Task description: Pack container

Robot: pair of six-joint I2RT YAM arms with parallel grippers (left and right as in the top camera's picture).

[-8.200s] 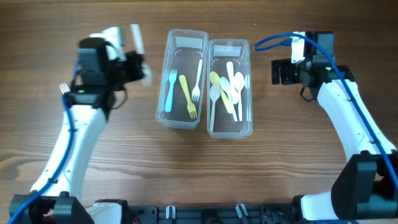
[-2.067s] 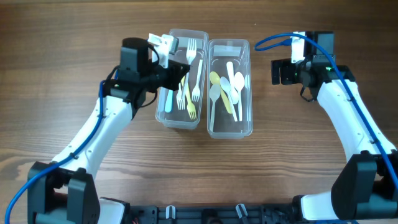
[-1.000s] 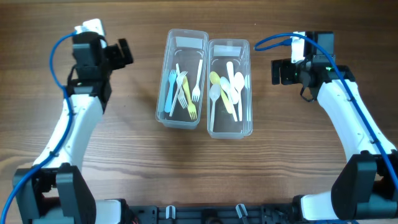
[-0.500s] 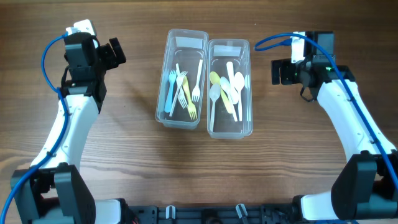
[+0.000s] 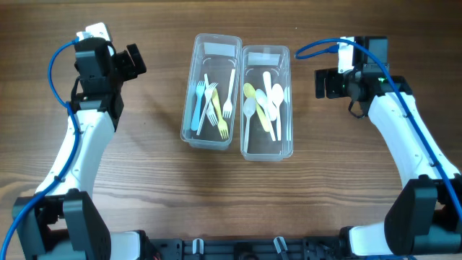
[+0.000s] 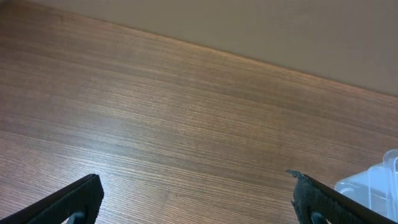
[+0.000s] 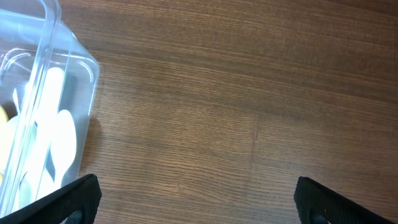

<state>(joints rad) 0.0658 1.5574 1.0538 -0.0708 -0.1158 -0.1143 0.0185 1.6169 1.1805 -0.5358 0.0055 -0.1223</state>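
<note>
Two clear plastic containers stand side by side at the table's middle back. The left container (image 5: 189, 108) holds several forks (image 5: 209, 101), blue, yellow and white. The right container (image 5: 290, 87) holds several spoons (image 5: 264, 101), white and yellow; its corner (image 7: 62, 87) shows in the right wrist view. My left gripper (image 5: 137, 61) hangs open to the left of the containers, with bare wood between its fingers (image 6: 81, 196). My right gripper (image 5: 320, 83) stands open just right of the spoon container, nothing in it.
The table is brown wood. A corner of the fork container (image 6: 379, 186) peeks in at the lower right of the left wrist view. Blue cables run along both arms.
Earlier my left gripper was over the fork container; a white fork now lies inside it. The arm then drew back left and has held still. The right arm has not moved.
</note>
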